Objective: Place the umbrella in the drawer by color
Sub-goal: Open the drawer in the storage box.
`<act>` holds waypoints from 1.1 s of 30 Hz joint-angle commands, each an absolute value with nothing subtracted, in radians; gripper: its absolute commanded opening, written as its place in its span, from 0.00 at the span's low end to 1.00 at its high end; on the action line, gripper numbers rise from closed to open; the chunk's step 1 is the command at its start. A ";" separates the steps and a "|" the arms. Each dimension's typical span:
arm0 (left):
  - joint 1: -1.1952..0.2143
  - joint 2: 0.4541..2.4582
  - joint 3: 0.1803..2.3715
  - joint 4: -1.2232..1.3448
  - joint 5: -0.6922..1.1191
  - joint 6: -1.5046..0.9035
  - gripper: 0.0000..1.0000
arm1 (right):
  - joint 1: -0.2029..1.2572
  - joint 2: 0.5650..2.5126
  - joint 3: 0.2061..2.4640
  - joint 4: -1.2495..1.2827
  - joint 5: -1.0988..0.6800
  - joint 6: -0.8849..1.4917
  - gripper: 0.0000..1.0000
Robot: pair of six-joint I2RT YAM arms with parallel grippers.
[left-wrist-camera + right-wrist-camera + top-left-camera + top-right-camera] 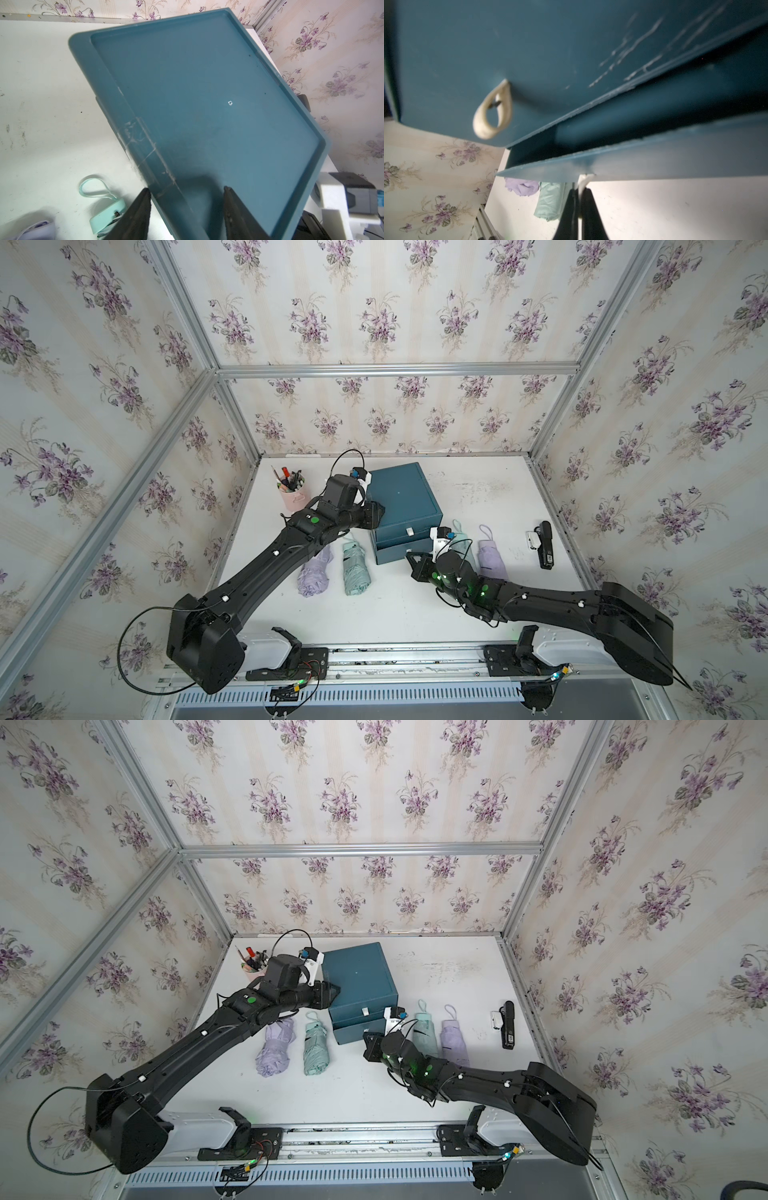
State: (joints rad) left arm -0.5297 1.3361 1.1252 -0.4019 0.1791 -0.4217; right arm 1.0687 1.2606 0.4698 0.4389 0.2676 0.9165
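Fingers of the right gripper (580,189) are pressed together on the white tab (584,179) of a drawer (395,553), which stands partly out of the cabinet (401,493), with a dark gap behind its front. This drawer lies just under the top one, whose looped tab (492,116) hangs free.

The left gripper (187,192) is held at the cabinet's top left edge with its jaws apart. One finger (141,209) is seen outside the rim and the other over the recessed top. Whether the rim is touched cannot be told.

Four folded umbrellas are laid on the table (415,614). The left lilac umbrella (313,576) and left mint umbrella (356,568) are placed side by side just left of the cabinet. The right mint umbrella (465,543), partly hidden by the right arm, and the right lilac umbrella (491,558) are placed just right of it.

A pink cup (293,493) of pens is set near the back left corner. A black device (545,543) is laid near the table's right edge.
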 commanded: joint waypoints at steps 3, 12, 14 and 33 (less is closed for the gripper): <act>-0.530 1.381 1.133 -0.604 0.189 -0.417 0.55 | 1.142 1.249 0.471 0.420 0.319 0.907 0.00; -0.531 1.390 1.117 -0.597 0.178 -0.431 0.53 | 1.255 1.216 0.459 0.336 0.433 0.945 0.00; -0.530 1.397 1.119 -0.601 0.170 -0.432 0.52 | 1.288 1.214 0.452 0.318 0.455 0.962 0.00; -0.530 1.407 1.108 -0.604 0.141 -0.426 0.51 | 1.598 1.142 0.435 0.032 0.696 1.199 0.00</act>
State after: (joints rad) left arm -0.5285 1.3808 1.1236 -0.3431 0.1627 -0.4706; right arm 1.5711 1.1336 0.4225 0.1173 0.6712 1.1454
